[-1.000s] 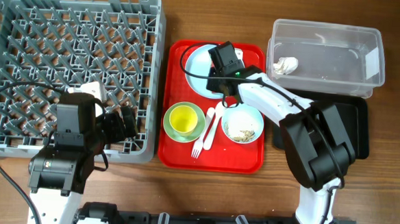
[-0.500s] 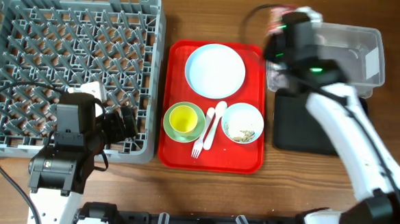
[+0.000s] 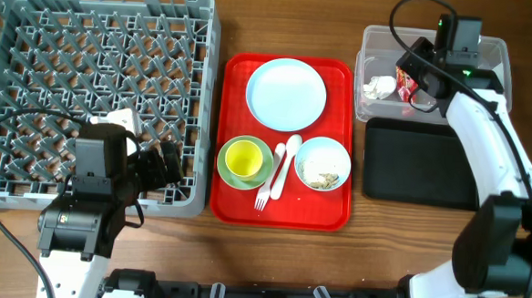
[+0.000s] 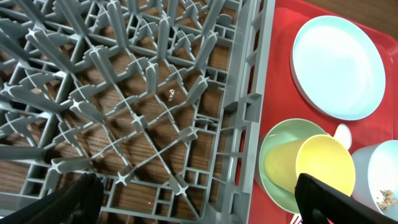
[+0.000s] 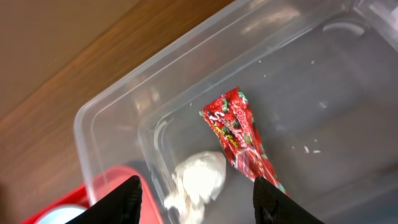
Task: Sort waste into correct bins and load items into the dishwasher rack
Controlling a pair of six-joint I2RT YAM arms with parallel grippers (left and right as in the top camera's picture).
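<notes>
My right gripper (image 3: 417,77) is open above the clear tub (image 3: 490,60). The red-and-white wrapper (image 3: 404,81) lies loose in the tub beside the crumpled white napkin (image 3: 379,86); the right wrist view shows the wrapper (image 5: 239,134) and the napkin (image 5: 196,180) below my spread fingers (image 5: 196,202). The white plate (image 3: 286,93), the yellow cup (image 3: 244,159) inside the green bowl (image 3: 225,172), the light blue bowl (image 3: 323,163) with beige scraps, the fork (image 3: 266,187) and the spoon (image 3: 284,164) sit on the red tray (image 3: 281,214). My left gripper (image 3: 160,166) is open and empty over the front right corner of the grey rack (image 3: 96,76).
The black tray (image 3: 420,162) lies in front of the tub, nothing in it. In the left wrist view the rack's wall (image 4: 249,106) separates my fingers (image 4: 199,205) from the cup (image 4: 317,171) and the plate (image 4: 337,67).
My right arm swung from the plate on the red tray over to the clear tub carrying the wrapper. The wrapper now lies loose in the tub. The left arm has not moved.
</notes>
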